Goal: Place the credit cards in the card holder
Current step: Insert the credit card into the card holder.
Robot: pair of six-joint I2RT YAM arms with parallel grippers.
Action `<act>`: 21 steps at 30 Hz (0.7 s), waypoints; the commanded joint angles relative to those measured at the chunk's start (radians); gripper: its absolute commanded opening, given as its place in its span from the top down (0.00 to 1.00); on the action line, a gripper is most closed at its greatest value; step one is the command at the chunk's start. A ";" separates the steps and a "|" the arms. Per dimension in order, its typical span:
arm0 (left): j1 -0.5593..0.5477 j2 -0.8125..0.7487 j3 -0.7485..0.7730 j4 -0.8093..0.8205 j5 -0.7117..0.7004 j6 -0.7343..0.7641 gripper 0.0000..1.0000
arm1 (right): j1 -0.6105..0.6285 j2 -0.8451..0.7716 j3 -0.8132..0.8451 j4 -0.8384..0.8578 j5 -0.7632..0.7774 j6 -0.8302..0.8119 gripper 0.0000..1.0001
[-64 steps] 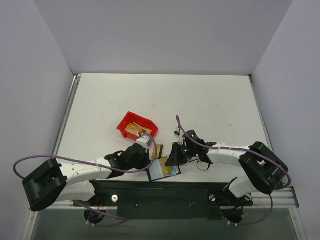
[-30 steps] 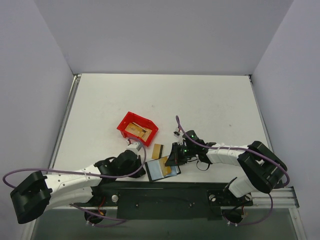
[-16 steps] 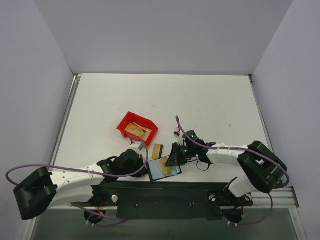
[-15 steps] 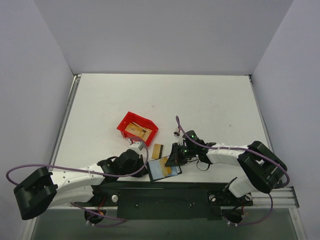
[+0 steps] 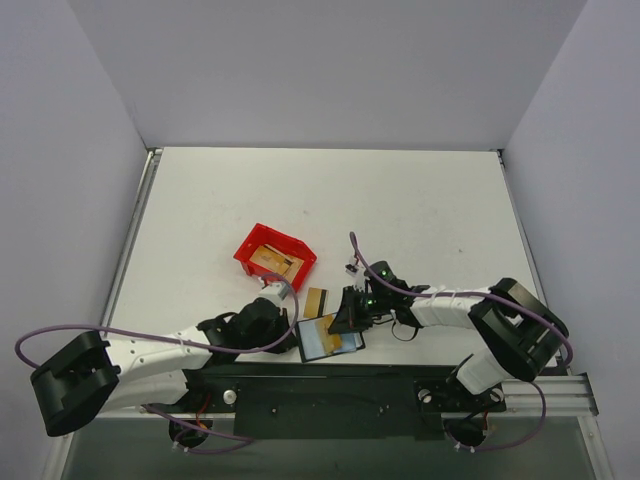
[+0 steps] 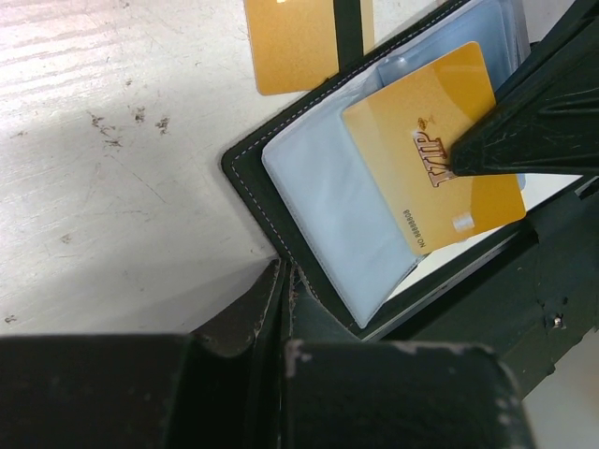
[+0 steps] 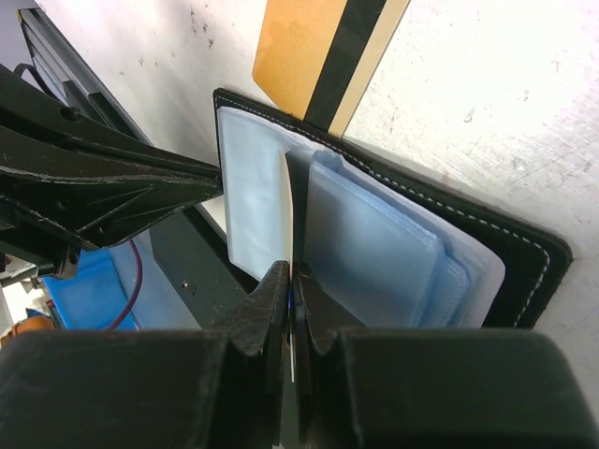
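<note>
The card holder [image 6: 309, 201] lies open at the near edge of the table [image 6: 112, 140], with a gold credit card [image 6: 426, 154] on its pale sleeves. My right gripper [image 7: 290, 271] pinches that card, and my left gripper [image 6: 284, 276] is clamped on the holder's black border.

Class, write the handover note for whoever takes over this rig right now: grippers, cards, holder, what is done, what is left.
Left gripper: shut, tips at the open holder's edge.
Right gripper: shut on a gold card, held over the holder's sleeves.
Striped card: on the table at the holder's far edge. More cards in the red bin.
Done: no card visibly seated.
Left: slot this card, then the rest.
</note>
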 commanded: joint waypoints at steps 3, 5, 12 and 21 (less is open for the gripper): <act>-0.006 0.031 0.022 0.025 0.004 0.018 0.93 | 0.007 0.033 -0.018 0.054 -0.013 0.007 1.00; -0.006 0.038 0.025 0.027 0.007 0.019 0.93 | 0.007 0.037 -0.018 0.059 -0.008 0.006 1.00; -0.006 0.055 0.035 0.028 0.007 0.021 0.93 | 0.007 0.069 -0.015 0.093 -0.016 0.018 1.00; -0.006 0.069 0.043 0.031 0.008 0.027 0.93 | 0.040 0.092 -0.013 0.125 -0.010 0.044 1.00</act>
